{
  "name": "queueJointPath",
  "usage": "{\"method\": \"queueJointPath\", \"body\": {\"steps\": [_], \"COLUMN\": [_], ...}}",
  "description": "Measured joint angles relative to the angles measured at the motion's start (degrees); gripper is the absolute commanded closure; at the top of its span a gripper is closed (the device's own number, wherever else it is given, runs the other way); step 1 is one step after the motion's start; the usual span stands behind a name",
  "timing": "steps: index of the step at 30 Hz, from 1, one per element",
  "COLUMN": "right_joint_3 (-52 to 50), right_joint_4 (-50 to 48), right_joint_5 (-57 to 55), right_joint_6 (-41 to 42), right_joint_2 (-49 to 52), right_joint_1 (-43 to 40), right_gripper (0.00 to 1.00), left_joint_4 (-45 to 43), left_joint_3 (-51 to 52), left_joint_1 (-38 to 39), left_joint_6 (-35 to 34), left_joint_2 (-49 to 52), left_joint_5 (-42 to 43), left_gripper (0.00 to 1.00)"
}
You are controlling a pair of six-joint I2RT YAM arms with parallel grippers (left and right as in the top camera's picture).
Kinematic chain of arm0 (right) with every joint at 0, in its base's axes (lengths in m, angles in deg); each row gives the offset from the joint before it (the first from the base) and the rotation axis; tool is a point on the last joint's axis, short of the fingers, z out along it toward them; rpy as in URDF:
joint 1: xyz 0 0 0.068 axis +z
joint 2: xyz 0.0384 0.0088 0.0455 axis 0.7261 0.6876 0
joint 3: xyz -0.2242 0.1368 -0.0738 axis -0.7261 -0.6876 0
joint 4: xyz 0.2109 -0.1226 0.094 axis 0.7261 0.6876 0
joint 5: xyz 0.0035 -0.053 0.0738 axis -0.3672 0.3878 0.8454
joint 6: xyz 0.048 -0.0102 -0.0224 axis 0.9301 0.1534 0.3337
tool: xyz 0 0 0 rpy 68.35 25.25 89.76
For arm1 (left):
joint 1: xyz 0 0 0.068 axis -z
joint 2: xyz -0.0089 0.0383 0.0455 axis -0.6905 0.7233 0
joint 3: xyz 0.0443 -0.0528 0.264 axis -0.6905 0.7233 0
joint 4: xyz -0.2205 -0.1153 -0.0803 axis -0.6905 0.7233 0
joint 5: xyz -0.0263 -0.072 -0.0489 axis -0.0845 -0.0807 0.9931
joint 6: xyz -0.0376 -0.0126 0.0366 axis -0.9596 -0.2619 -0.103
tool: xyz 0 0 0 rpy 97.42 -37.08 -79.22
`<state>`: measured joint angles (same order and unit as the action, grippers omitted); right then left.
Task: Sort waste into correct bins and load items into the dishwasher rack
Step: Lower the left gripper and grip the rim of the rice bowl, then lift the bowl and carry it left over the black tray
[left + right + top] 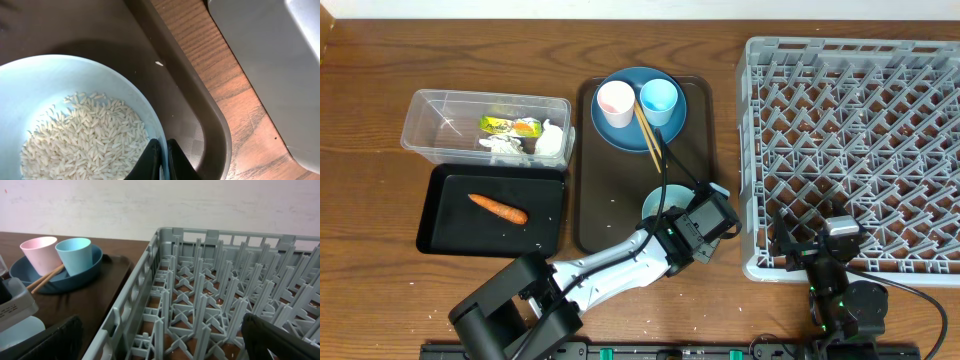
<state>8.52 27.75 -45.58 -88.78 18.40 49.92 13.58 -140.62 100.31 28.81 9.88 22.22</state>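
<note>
The left gripper (163, 147) pinched the thin rim of the smooth round pale blue bowl (50, 85), which held slender loose white rice grains (85, 135), on the glossy brown plastic tray (192, 115). The right gripper (162, 340), its fingers (50, 340) spread wide, hung at the edge of the grey pegged lattice rack (225, 290).

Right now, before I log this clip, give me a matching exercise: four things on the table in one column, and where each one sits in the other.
Things:
1. carrot
2. rice grains
3. chopsticks
4. yellow-green wrapper

Places:
A. in the clear tub
B. lying across the blue plate
C. in the black tray
D. in the pale blue bowl

Pairs: 1-C, 2-D, 3-B, 4-A.
</note>
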Motion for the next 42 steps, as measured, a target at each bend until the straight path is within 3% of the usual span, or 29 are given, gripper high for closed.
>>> {"method": "queueJointPath", "body": {"steps": [19, 28, 42], "right_joint_3": [0.0, 0.0, 0.0], "right_joint_4": [0.0, 0.0, 0.0], "right_joint_5": [0.02, 0.0, 0.0], "right_joint_6": [0.0, 0.0, 0.0], "right_joint_2": [0.0, 0.0, 0.0], "right_joint_1": [0.0, 0.0, 0.0], "right_gripper": [0.01, 0.01, 0.01], "left_joint_4": [1.49, 4.42, 16.22], "left_joint_3": [-0.22, -0.22, -0.22], "left_joint_1": [-0.07, -2.64, -19.52], "left_joint_6": [0.44, 0.39, 0.42], "left_joint_2": [-0.63, -7.85, -19.87], "left_joint_5": [-0.02, 0.09, 0.02], "left_gripper": [0.94, 0.94, 0.94]}}
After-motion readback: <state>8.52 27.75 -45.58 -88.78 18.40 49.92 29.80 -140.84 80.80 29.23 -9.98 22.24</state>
